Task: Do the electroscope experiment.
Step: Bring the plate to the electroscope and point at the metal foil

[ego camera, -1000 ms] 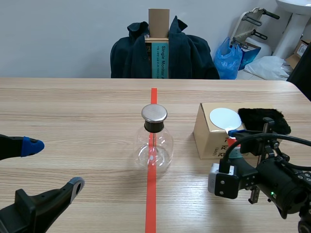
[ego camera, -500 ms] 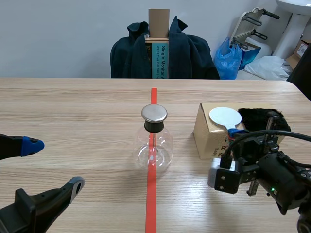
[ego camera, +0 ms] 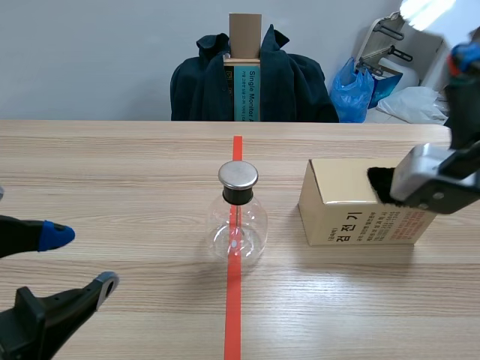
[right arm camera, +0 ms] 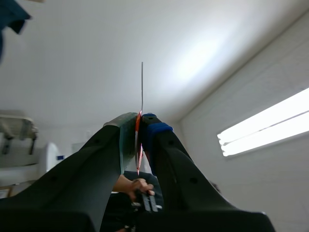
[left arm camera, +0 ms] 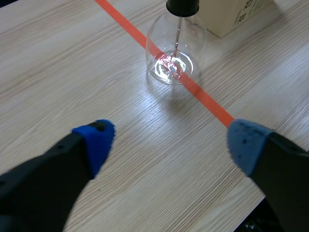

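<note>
The electroscope, a clear glass flask [ego camera: 238,222] with a metal cap and a rod inside, stands on the red tape line. Beside it, to the right, is a cardboard box [ego camera: 352,208] with a black fur patch [ego camera: 382,184] on top. My right arm is raised high at the right. Its gripper [ego camera: 460,54] is shut on the thin handle of a white disc [ego camera: 426,9]. The right wrist view shows that disc [right arm camera: 142,87] edge-on between the gripper's [right arm camera: 139,126] pads, against the ceiling. My left gripper [ego camera: 71,262] hovers open, low at the left. In its own view the gripper [left arm camera: 171,140] is short of the flask [left arm camera: 175,48].
Across the table a chair holds a dark jacket [ego camera: 292,79] and an upright cardboard box [ego camera: 245,45]. A blue bag [ego camera: 352,90] and white equipment sit behind at the right. The box corner [left arm camera: 231,14] lies just past the flask.
My right arm has lifted the white disc off the box top and swung up to the far right. The left gripper has shifted slightly lower.
</note>
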Controlling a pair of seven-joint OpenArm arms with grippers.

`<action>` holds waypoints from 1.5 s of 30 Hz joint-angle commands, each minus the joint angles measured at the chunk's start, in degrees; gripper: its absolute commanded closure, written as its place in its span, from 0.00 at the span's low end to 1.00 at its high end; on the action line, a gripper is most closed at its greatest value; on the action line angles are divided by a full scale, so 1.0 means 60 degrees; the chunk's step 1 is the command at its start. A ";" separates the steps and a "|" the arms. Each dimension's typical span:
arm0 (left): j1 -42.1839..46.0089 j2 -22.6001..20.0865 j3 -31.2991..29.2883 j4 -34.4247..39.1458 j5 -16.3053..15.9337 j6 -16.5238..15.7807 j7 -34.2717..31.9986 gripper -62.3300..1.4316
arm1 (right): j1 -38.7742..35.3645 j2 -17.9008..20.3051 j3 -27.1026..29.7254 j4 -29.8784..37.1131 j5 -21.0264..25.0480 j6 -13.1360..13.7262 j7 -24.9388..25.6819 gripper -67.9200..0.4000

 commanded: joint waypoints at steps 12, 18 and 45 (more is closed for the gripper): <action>-0.4146 -0.0051 0.0233 -0.4105 0.0069 -0.2062 -0.0244 0.94 | 0.0000 0.0204 0.3351 0.3020 0.1424 -0.0553 -0.0321 0.98; -0.6105 0.0004 0.1016 -0.6830 0.0922 -0.2878 -0.2149 0.93 | 0.0000 0.0204 0.4360 0.4011 0.2495 -0.0553 -0.0317 0.98; -0.8987 0.1770 0.4925 -1.1129 0.2885 -0.2710 -0.6288 0.93 | 0.0000 0.0200 0.4827 0.4375 0.5453 0.1173 0.1796 0.98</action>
